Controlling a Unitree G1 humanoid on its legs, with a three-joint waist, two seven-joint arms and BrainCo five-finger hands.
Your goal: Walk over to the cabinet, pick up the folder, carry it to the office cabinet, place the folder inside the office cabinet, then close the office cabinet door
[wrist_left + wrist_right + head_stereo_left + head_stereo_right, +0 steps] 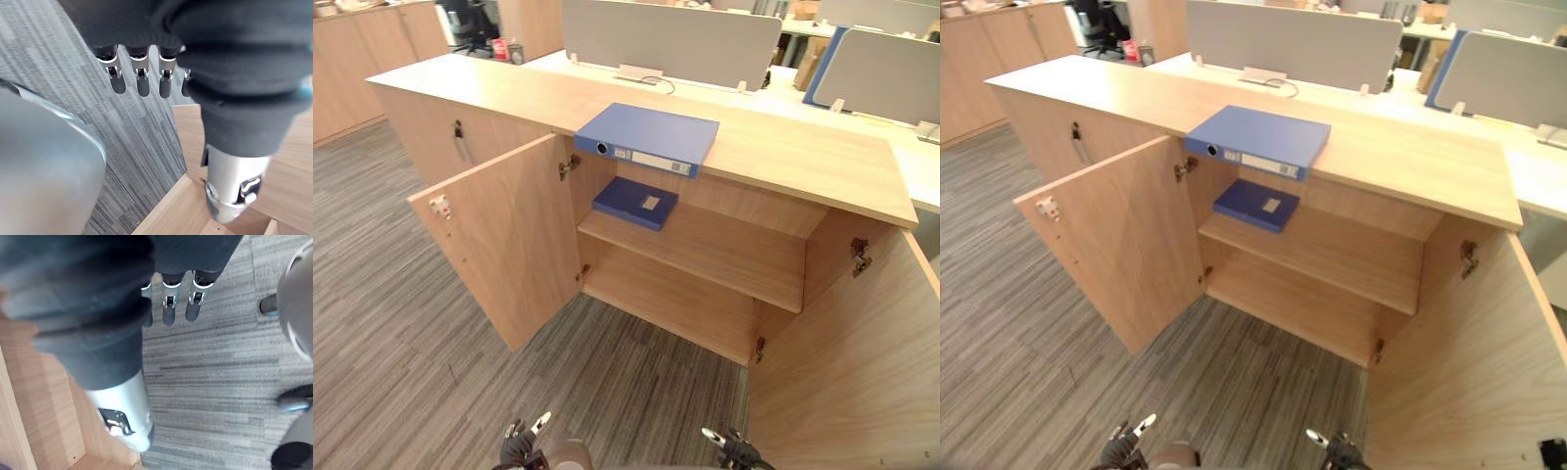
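A thick blue folder (646, 137) lies flat on the top of the wooden cabinet (803, 162), its spine over the front edge. Below it both cabinet doors stand open, the left door (504, 245) swung out and the right door (862, 362) close by me. On the upper shelf (724, 250) lies a thinner dark blue folder (634, 202). My left hand (521, 446) and right hand (729, 448) hang low over the carpet, well short of the cabinet. In the wrist views the left fingers (142, 78) and right fingers (168, 303) are straight and hold nothing.
Grey striped carpet (391, 323) spreads before the cabinet. A key (458, 132) hangs in the shut door to the left. Behind stand desks with grey dividers (666, 39), a black office chair (465, 24) and a red cup (499, 49).
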